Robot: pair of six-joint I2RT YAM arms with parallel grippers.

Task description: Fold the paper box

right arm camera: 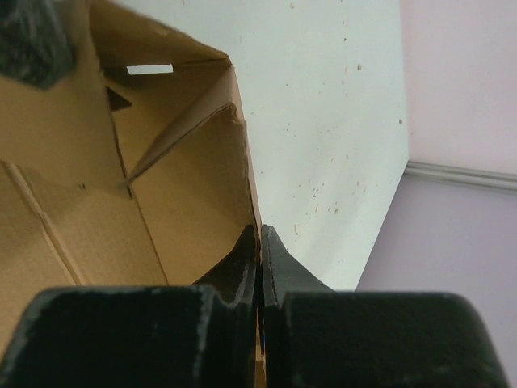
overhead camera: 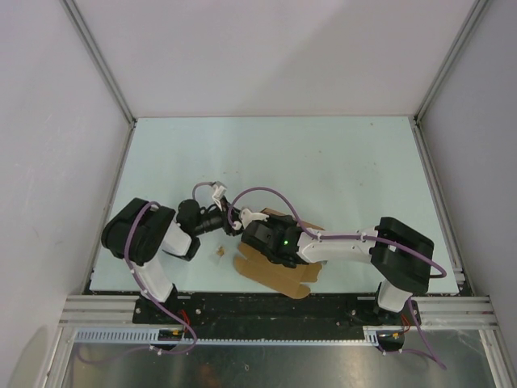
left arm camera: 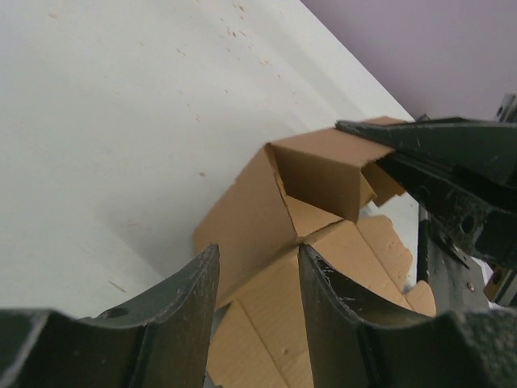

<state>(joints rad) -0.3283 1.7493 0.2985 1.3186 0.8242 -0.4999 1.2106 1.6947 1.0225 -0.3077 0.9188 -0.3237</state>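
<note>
The paper box (overhead camera: 279, 273) is brown cardboard, partly folded, lying near the table's front edge between the two arms. In the left wrist view one wall (left arm camera: 323, 174) stands up from the flat panels (left arm camera: 266, 242). My right gripper (right arm camera: 260, 234) is shut on the top edge of an upright wall (right arm camera: 194, 186); it shows as a dark body (left arm camera: 452, 162) in the left wrist view. My left gripper (left arm camera: 257, 252) hovers at the box's left side, jaws apart, with flat cardboard seen through the gap and nothing clamped. From above, both grippers meet over the box (overhead camera: 242, 226).
A tiny brown scrap (overhead camera: 218, 252) lies on the pale table (overhead camera: 323, 162) just left of the box. Grey walls with metal rails (overhead camera: 113, 81) close in the table on three sides. The black front rail (overhead camera: 275, 305) runs just in front of the box's near edge.
</note>
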